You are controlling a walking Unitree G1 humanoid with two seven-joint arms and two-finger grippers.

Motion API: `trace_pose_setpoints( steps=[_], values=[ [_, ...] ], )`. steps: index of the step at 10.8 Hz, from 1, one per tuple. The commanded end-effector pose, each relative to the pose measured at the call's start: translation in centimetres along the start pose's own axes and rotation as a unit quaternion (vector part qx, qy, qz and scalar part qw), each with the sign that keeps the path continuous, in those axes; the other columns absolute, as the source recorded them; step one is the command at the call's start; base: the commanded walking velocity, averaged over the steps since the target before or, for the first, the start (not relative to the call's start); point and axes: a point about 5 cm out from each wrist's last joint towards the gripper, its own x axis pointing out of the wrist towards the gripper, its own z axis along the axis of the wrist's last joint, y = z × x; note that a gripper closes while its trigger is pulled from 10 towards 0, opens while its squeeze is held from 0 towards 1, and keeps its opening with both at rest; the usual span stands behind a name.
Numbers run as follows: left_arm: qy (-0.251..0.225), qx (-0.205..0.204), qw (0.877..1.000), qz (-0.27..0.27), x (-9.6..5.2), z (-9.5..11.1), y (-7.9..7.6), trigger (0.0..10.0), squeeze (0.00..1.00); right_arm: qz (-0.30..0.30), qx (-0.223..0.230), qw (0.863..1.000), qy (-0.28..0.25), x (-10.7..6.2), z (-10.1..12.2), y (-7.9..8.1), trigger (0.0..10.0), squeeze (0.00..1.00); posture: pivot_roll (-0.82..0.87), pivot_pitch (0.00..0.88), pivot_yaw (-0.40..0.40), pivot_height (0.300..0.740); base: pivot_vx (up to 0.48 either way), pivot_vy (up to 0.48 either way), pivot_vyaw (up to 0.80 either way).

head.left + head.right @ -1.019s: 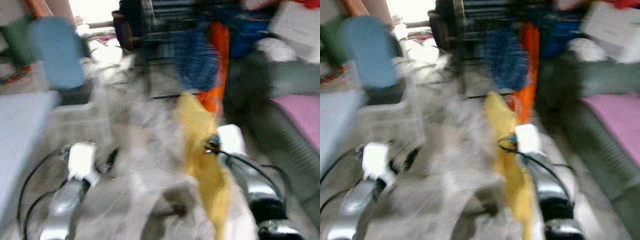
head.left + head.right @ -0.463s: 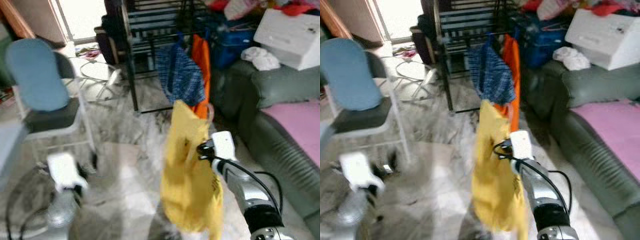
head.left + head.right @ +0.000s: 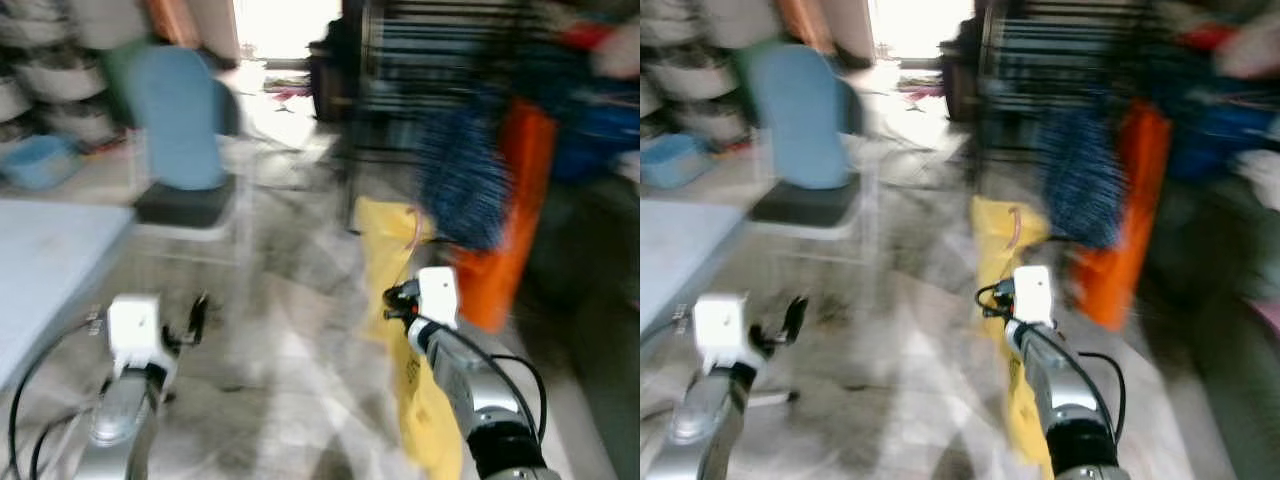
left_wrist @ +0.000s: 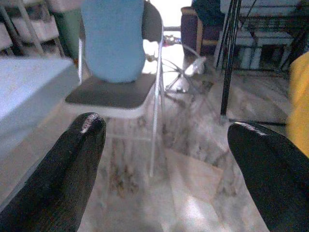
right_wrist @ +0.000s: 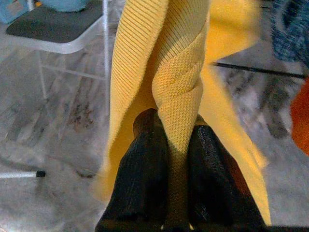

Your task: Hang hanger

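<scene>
We see the right gripper (image 5: 176, 159) pinched tight on a fold of the yellow garment (image 5: 164, 63) — the cloth is squeezed between both black fingers and hangs beside the right arm, in front of the dark clothes rack (image 3: 440, 60). The left gripper (image 4: 166, 159) holds nothing — its fingers stand wide apart, low over the marble floor (image 4: 193, 135), facing the blue chair (image 4: 116, 43).

floor: grey marble (image 3: 290, 330) | chair: blue-backed (image 3: 180, 130) | rack: dark (image 3: 440, 60) | doorway: bright (image 3: 285, 25)
</scene>
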Motion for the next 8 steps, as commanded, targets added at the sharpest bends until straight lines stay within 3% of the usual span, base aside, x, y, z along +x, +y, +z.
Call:
trace_pose_setpoints(
  steps=[1, 2, 3, 6, 8],
  values=[
    [0.014, 0.006, 1.000, -0.014, 0.0, -0.8, -0.8, 10.0, 0.00, -0.017, -0.007, 1.000, -0.021, -0.3, 0.7, -0.7, 10.0, 0.00, -0.05, 0.000, 0.016, 0.740, 0.360, 0.000, 0.69],
    [0.019, -0.045, 0.999, 0.016, 0.4, -1.2, -1.8, 10.0, 0.00, -0.028, -0.010, 0.999, -0.020, -0.7, 0.3, -1.0, 10.0, 0.00, -0.08, 0.000, 0.025, 0.740, 0.360, 0.000, 0.00],
    [0.018, -0.065, 0.997, 0.022, 0.5, -1.4, -2.4, 10.0, 0.00, -0.038, -0.009, 0.999, -0.019, -0.9, 0.1, -1.3, 10.0, 0.00, -0.08, 0.000, 0.025, 0.740, 0.360, 0.000, 0.00],
    [0.041, -0.086, 0.994, 0.059, 1.1, -3.3, -2.9, 10.0, 0.00, -0.062, 0.007, 0.998, -0.017, -0.4, 0.0, -2.0, 10.0, 0.00, -0.09, 0.000, -0.004, 0.740, 0.000, 0.000, 0.00],
    [0.051, -0.104, 0.992, 0.045, 1.8, -3.8, -3.6, 10.0, 0.00, -0.076, 0.005, 0.997, -0.014, 0.4, -0.2, -2.0, 10.0, 0.00, -0.08, 0.000, 0.002, 0.740, 0.000, 0.000, 0.00]
  ],
)
